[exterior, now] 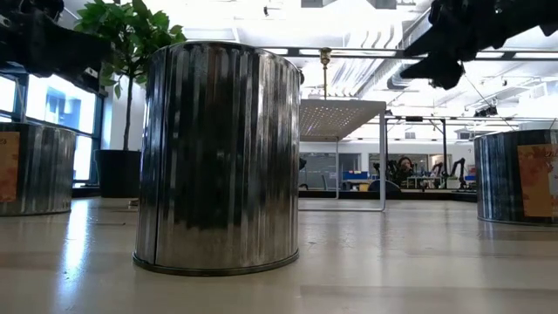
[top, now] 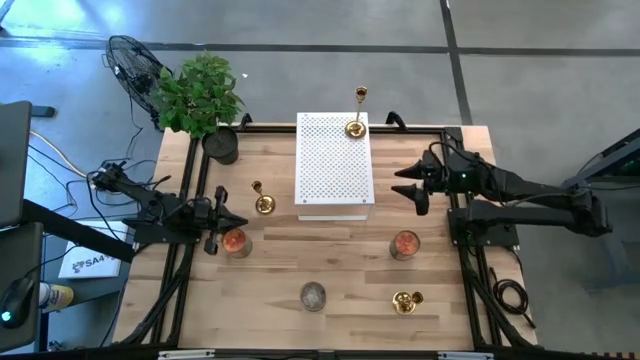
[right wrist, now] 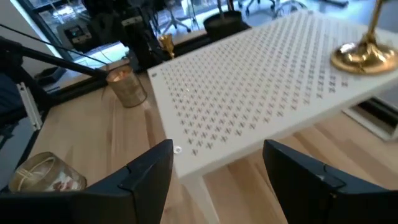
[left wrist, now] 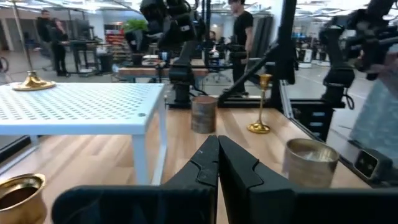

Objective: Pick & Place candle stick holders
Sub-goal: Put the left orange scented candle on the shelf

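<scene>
At upper centre of the high view: one candle stick holder [top: 356, 126] upright on the white perforated shelf [top: 334, 175], likely the drop spot. Two more on the wooden table [top: 300, 270]: one [top: 263, 201] left of the shelf, one [top: 406, 300] lower right. Right gripper [top: 417, 192] beside the shelf's right edge, fingers apart, empty. Left gripper [top: 226, 224] at left, fingers together, by a candle jar [top: 236, 242]. Beyond, potted plant [top: 200, 95], open office.

Robotics lab, open-plan hall, other robot rigs [left wrist: 171, 37], people [left wrist: 239, 31] standing behind

Left pincer [left wrist: 217, 163] apparently closed, empty.
</scene>
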`<move>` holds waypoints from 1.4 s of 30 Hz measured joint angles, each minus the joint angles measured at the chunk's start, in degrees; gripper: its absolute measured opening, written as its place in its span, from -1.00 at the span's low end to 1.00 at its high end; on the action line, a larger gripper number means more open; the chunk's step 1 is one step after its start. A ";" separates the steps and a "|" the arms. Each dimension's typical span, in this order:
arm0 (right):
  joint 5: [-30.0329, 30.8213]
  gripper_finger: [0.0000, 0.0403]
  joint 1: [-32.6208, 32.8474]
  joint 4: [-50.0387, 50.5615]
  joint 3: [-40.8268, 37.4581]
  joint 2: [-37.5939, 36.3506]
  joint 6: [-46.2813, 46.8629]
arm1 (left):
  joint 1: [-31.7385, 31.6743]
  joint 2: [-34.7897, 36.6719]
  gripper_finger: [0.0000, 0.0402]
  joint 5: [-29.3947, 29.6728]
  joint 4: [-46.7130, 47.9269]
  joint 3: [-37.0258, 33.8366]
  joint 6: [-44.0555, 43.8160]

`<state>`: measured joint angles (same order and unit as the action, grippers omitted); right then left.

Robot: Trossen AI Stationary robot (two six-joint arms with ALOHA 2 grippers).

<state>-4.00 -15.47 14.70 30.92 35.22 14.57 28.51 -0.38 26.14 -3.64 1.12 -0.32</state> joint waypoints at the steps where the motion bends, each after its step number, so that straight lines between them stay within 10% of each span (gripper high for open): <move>1: 0.85 0.21 0.77 -0.66 0.00 0.02 -0.08 | 0.00 -0.02 -1.00 0.86 0.05 0.00 -0.10; 8: 2.47 0.21 5.49 -2.68 0.00 0.08 -1.13 | -0.02 0.00 -0.84 9.50 0.80 0.66 -2.18; 21: 12.10 0.21 17.13 -2.58 0.02 5.38 -0.80 | 0.00 -0.02 0.14 23.16 -1.14 1.56 0.55; 42: 18.11 0.21 27.48 -7.19 0.02 9.41 3.47 | 0.00 -0.02 0.20 21.09 -0.06 10.89 -8.73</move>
<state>14.11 12.01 7.51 30.94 44.63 18.04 28.51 -0.40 47.23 -3.70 12.01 -9.05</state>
